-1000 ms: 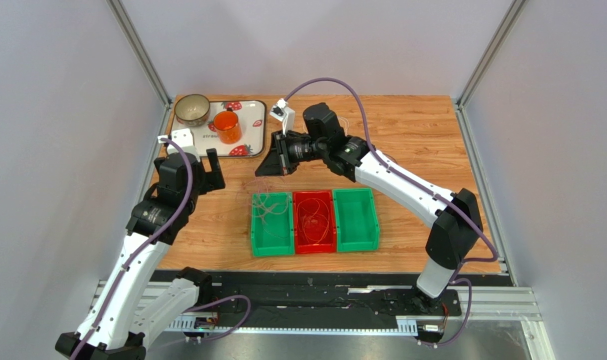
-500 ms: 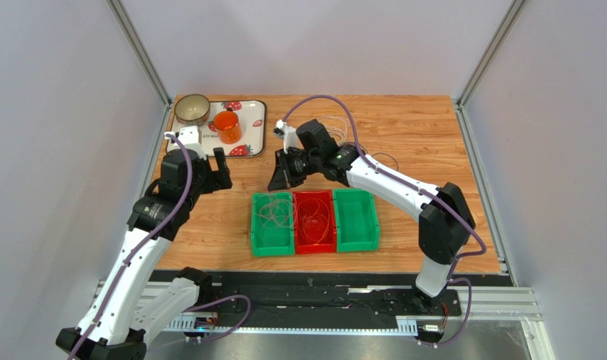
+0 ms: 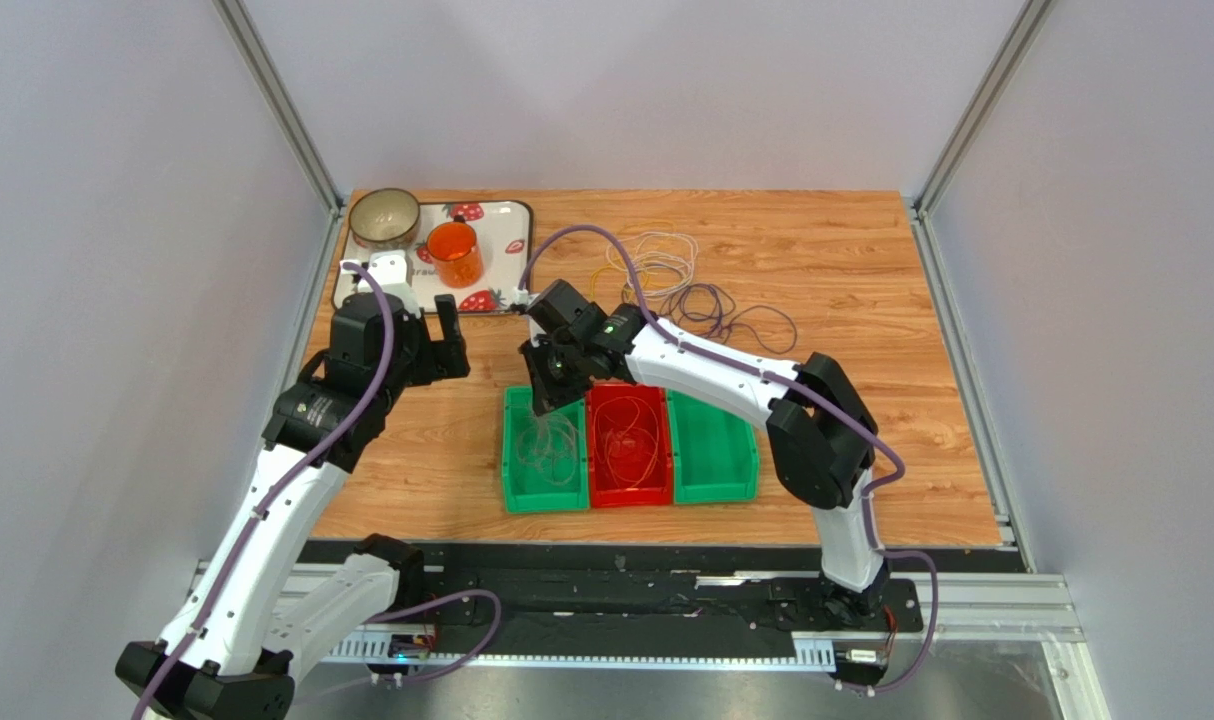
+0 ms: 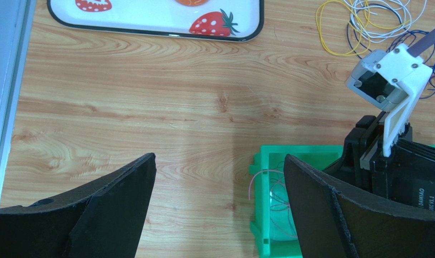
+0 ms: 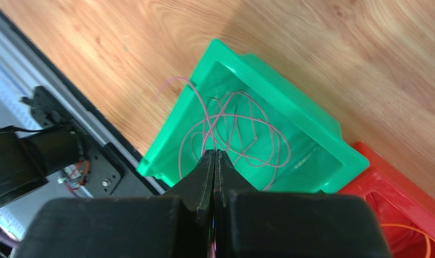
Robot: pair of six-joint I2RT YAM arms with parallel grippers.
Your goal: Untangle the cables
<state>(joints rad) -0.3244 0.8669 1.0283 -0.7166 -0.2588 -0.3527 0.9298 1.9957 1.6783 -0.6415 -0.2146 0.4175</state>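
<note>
over bin [image 5: 279, 88] | right claw [image 5: 214, 158] seemingly pinching pink cable [image 5: 210, 137] | left claw [image 4: 218, 177] apart | damiao label [image 4: 419, 192]

- Two green bins [image 3: 510, 465] and one red bin [image 3: 630, 498] are sitting together.
- One tray [image 3: 505, 240] is carrying one bowl [image 3: 385, 219] and one orange cup [image 3: 454, 255].
- One heap of cables [image 3: 688, 293] is lying loose.
</note>
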